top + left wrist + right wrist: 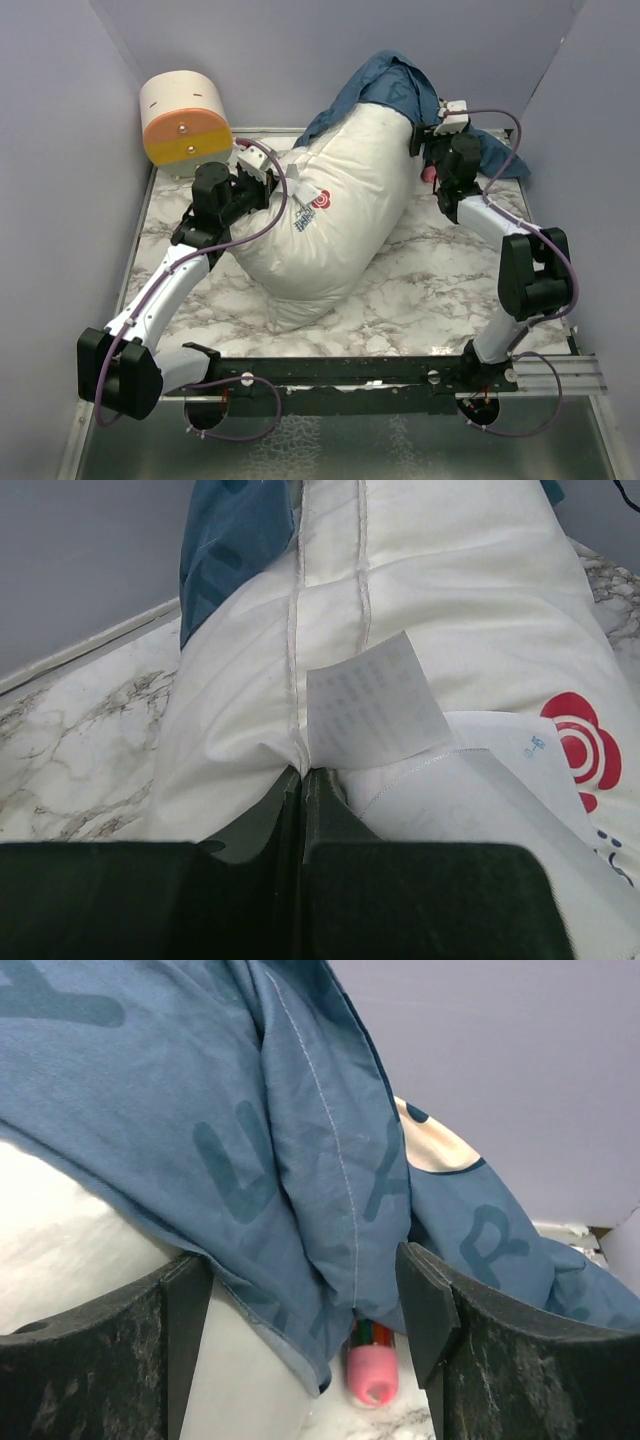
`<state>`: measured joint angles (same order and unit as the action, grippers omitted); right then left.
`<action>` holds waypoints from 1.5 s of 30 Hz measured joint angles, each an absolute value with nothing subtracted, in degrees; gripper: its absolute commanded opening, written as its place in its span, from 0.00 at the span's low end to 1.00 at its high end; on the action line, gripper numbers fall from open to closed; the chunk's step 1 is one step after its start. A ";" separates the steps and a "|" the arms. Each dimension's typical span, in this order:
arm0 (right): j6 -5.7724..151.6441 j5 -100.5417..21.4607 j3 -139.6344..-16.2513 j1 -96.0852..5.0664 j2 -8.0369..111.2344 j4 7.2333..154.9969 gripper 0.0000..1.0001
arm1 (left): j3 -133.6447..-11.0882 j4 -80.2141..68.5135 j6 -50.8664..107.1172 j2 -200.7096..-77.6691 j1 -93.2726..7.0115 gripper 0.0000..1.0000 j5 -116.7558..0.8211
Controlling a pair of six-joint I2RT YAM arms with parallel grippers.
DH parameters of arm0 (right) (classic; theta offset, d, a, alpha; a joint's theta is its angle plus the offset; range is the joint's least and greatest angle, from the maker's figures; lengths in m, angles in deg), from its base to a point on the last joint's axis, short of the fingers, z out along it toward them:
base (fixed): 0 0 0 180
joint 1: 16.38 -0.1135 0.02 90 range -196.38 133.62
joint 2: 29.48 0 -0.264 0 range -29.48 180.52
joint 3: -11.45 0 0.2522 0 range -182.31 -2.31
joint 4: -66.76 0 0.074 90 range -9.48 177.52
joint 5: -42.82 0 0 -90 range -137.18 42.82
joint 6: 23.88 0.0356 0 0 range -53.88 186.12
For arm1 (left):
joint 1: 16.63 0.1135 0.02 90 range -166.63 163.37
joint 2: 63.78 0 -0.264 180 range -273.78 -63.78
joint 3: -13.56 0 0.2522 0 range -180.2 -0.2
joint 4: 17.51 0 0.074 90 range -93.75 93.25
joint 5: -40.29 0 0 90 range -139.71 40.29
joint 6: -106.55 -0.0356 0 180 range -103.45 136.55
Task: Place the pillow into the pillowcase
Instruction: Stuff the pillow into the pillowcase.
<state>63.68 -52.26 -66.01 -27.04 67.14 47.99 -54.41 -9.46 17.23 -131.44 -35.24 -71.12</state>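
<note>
The plump white pillow [330, 230] lies diagonally on the marble table, its far end tucked into the dark blue pillowcase [385, 85] bunched at the back. My left gripper [262, 178] is at the pillow's left side. In the left wrist view this gripper [302, 775] is shut on the pillow's [450, 580] stitched seam just below a white label [370, 705]. My right gripper [425, 140] is at the pillowcase's mouth. In the right wrist view this gripper [305, 1290] stands open, with a hanging fold of the pillowcase [200, 1110] and the pillow's bulge [60, 1230] between its fingers.
A cream and orange drum-shaped object [185, 120] stands at the back left corner. A thick pink-red and black cylinder lies on the table under the pillowcase's hem, between my right fingers. Grey walls close in the table [420, 290] on three sides.
</note>
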 measured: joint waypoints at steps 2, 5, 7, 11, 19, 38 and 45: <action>62.46 -52.24 -67.50 -27.04 69.21 46.85 0.57 | -54.33 -9.57 17.23 -131.40 -35.05 0.00 -71.14; 60.45 -52.22 -69.31 -27.04 71.55 45.76 0.34 | -54.04 -9.75 17.26 -131.38 -34.76 0.00 -71.14; 58.72 -51.94 -70.23 -27.04 72.62 45.71 0.18 | -54.02 -9.79 17.28 -131.38 -34.56 0.00 -71.16; 57.45 -50.01 -70.58 -27.13 72.86 46.26 0.01 | -53.98 -10.01 17.54 -131.38 -34.28 0.00 -71.46; 57.41 -40.68 -66.47 -31.32 65.91 51.02 0.01 | -53.85 -10.12 18.65 -131.73 -33.17 0.00 -71.81; 57.70 -33.79 -69.49 -45.20 51.25 71.57 0.01 | -53.12 -6.66 19.05 -132.93 -29.10 0.00 -69.17; 61.02 -38.67 -62.10 -47.87 43.03 75.83 0.01 | -53.10 -7.19 20.60 -134.57 -26.41 0.11 -69.24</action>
<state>61.02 -38.67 -62.10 -47.87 43.03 75.83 -53.10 -7.19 20.60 -134.57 -26.41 -69.24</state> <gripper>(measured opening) 0.012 0.018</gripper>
